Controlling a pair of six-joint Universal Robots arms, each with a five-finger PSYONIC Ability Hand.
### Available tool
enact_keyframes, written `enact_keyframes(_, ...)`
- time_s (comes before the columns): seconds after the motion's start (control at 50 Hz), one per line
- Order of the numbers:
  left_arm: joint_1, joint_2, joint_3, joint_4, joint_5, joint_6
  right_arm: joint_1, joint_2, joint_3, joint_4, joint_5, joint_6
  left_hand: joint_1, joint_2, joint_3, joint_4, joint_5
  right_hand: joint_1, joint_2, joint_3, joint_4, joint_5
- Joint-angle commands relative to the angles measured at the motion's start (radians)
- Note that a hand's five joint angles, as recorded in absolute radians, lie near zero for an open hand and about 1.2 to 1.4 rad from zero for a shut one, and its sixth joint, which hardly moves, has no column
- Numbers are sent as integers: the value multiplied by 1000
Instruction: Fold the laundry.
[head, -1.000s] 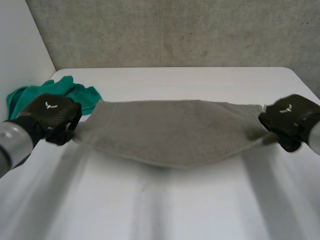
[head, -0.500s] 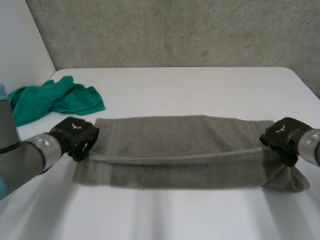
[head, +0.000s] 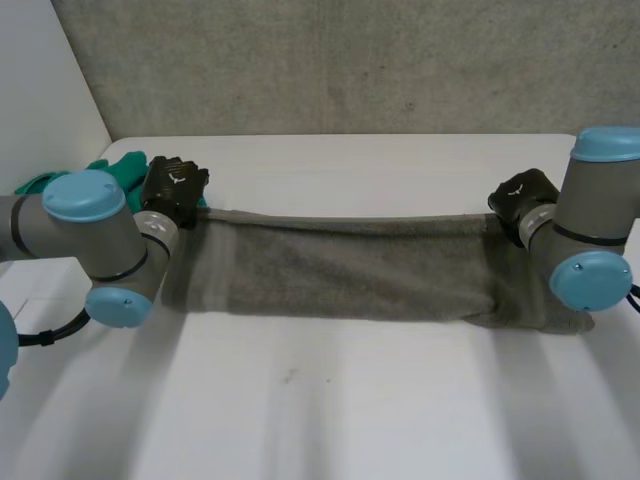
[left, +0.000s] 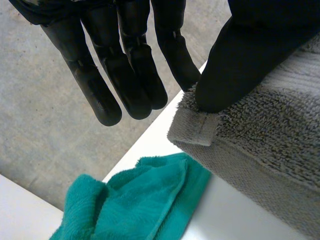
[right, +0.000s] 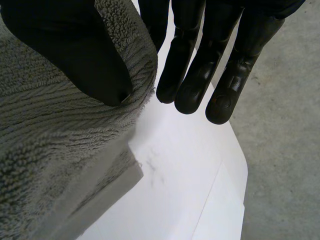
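Green cloth (head: 118, 168) lies bunched on the counter (head: 330, 400), just off the left end of the grey towel (head: 340, 270). I see my left hand (head: 175, 188) at the towel's far left corner, with the arm bent beside that end. Its thumb pins the corner against the nearest of its straight fingers (left: 107, 80). The towel lies folded in a long band across the counter. My right hand (head: 524, 197) is at the towel's far right corner, thumb clamping it against straight fingers (right: 190, 65), with the arm's joint over the towel's right end.
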Motion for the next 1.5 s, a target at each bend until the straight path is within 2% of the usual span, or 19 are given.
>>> enact_keyframes(0.02, -4, -54, 33, 56, 16, 0, 10, 90, -92, -34, 44, -11, 257, 200, 202, 195, 255, 214, 28, 21, 15, 43)
enact_keyframes(0.04, -4, -56, 31, 65, 17, 0, 12, 104, -111, -40, 55, -12, 257, 200, 202, 195, 255, -293, -479, -486, -492, -464)
enact_keyframes(0.06, -4, -56, 28, 73, 21, 0, 12, 107, -115, -40, 58, -12, 257, 200, 202, 195, 255, -548, -734, -741, -748, -719)
enact_keyframes(0.08, -6, -53, 21, 93, 27, -1, 12, 110, -122, -42, 66, -11, -33, -90, -88, -95, -36, -816, -1002, -1009, -1016, -987)
enact_keyframes(0.1, -12, -48, 14, 108, 35, -1, 12, 110, -128, -39, 70, -12, -739, -796, -794, -802, -742, -816, -1002, -1009, -1016, -987)
enact_keyframes(0.12, -15, -47, 8, 117, 36, 0, 12, 106, -135, -39, 78, -11, -964, -1021, -1019, -1027, -967, -816, -1002, -1009, -1016, -987)
enact_keyframes(0.14, -26, -33, -15, 148, 47, -1, 12, 100, -135, -37, 83, -9, -822, -879, -877, -884, -825, -816, -1002, -1009, -1016, -987)
enact_keyframes(0.16, -29, -22, -30, 166, 47, -1, 10, 81, -135, -34, 89, 0, -964, -1021, -1019, -1027, -967, -816, -1002, -1009, -1016, -987)
enact_keyframes(0.36, -35, 167, -170, 216, 32, -10, -4, -257, 42, -23, 67, 138, -964, -1021, -1019, -1027, -967, -816, -1002, -1009, -1016, -987)
enact_keyframes(0.44, -38, 272, -268, 184, 35, -15, -46, -362, 162, 56, 6, 162, -964, -1021, -1019, -1027, -967, -816, -1002, -1009, -1016, -987)
enact_keyframes(0.58, -55, 386, -440, 145, 38, -72, -143, -430, 389, 184, -107, 219, -964, -1021, -1019, -1027, -967, -816, -1002, -1009, -1016, -987)
enact_keyframes(0.68, -77, 400, -503, 147, 43, -133, -215, -434, 591, 73, -232, 273, -964, -1021, -1019, -1027, -967, -639, -825, -832, -838, -810)
enact_keyframes(0.8, -78, 389, -506, 147, 43, -144, -269, -425, 719, -95, -295, 281, -964, -1021, -1019, -1027, -967, -507, -693, -700, -706, -678)
enact_keyframes(1.0, -73, 385, -509, 147, 40, -145, -286, -351, 738, -243, -290, 268, -964, -1021, -1019, -1027, -967, -281, -467, -474, -480, -452)
enact_keyframes(1.1, -75, 386, -512, 147, 40, -145, -286, -299, 708, -254, -290, 264, -964, -1021, -1019, -1027, -967, 27, -159, -166, -173, -144)
enact_keyframes(1.12, -75, 386, -512, 147, 40, -145, -286, -286, 693, -252, -282, 262, -964, -1021, -1019, -1027, -967, 307, 121, 114, 107, 136)
enact_keyframes(1.14, -77, 386, -513, 147, 38, -145, -286, -281, 687, -250, -281, 262, -964, -1021, -1019, -1027, -967, 405, 219, 212, 205, 234)
enact_keyframes(1.32, -78, 386, -515, 147, 35, -145, -353, -304, 681, -238, -276, 210, -964, -1021, -1019, -1027, -967, 406, 220, 213, 206, 235)
enact_keyframes(1.5, -78, 398, -519, 145, 32, -147, -534, -367, 615, -223, -197, -64, -964, -1021, -1019, -1027, -967, 406, 220, 213, 206, 235)
